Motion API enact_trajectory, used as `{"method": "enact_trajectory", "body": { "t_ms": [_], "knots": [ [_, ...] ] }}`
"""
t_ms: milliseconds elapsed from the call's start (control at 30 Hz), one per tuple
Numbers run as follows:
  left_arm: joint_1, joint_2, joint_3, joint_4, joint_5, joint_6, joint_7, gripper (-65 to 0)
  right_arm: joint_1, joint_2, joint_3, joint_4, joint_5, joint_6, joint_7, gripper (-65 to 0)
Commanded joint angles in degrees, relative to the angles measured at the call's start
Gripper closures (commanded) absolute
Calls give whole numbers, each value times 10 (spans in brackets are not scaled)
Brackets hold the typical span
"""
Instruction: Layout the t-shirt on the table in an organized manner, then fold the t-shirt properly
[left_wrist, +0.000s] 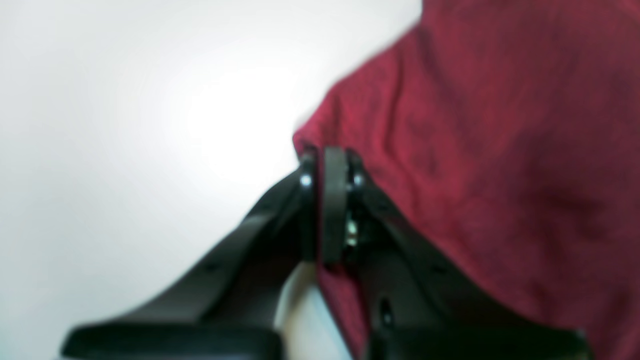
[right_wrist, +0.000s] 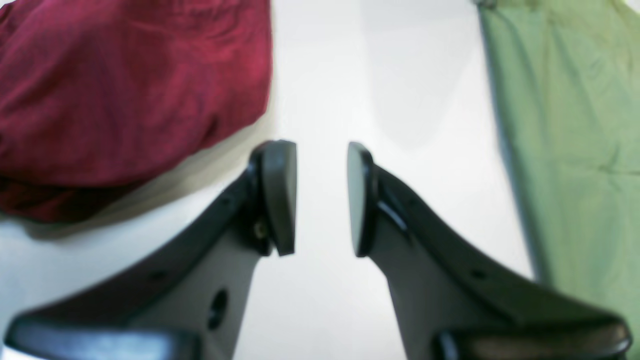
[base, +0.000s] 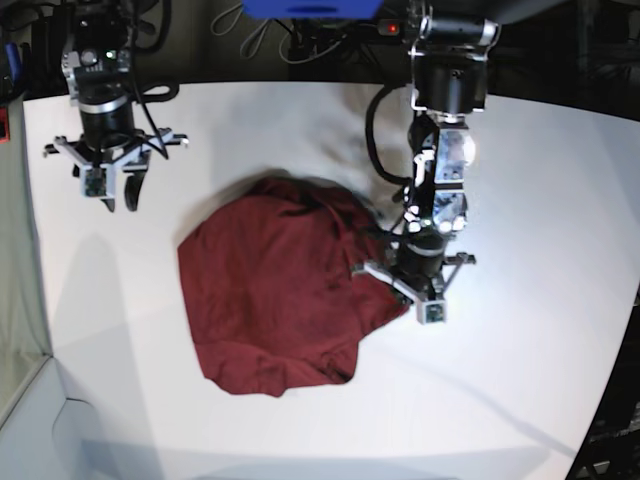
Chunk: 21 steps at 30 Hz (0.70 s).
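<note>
Fingers of the left arm (left_wrist: 332, 165) pinch the t-shirt's (base: 275, 300) edge; right fingers (right_wrist: 320, 195) hang parted.

A dim, cluttered room lies behind the work surface, with tangled black and white cables (base: 262, 40) beneath a bright blue box (base: 312, 7). Pale green cloth (right_wrist: 570, 125) hangs alongside.

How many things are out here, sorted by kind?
Maroon t-shirt: 1
White table: 1
Green cloth beside the table: 1
Robot end effectors: 2, left and right
Total: 5
</note>
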Motion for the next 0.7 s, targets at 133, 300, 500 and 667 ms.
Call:
{"method": "enact_trajectory", "body": {
  "t_ms": [133,300,500,667],
  "knots": [
    [-59,3,11,164,2,2,-16,-4,6,3,1,10,0,0,15,-178],
    [-121,-18,45,248,3,4,14,-3,7,3,2,10,0,0,15,-178],
    [-204,-26,84,317,3,4,52,-3,8,1,19,10,0,0,15,-179],
    [-270,-26,85,313,3,3,58,-3,8,1,34,10,0,0,15,-179]
  ]
}}
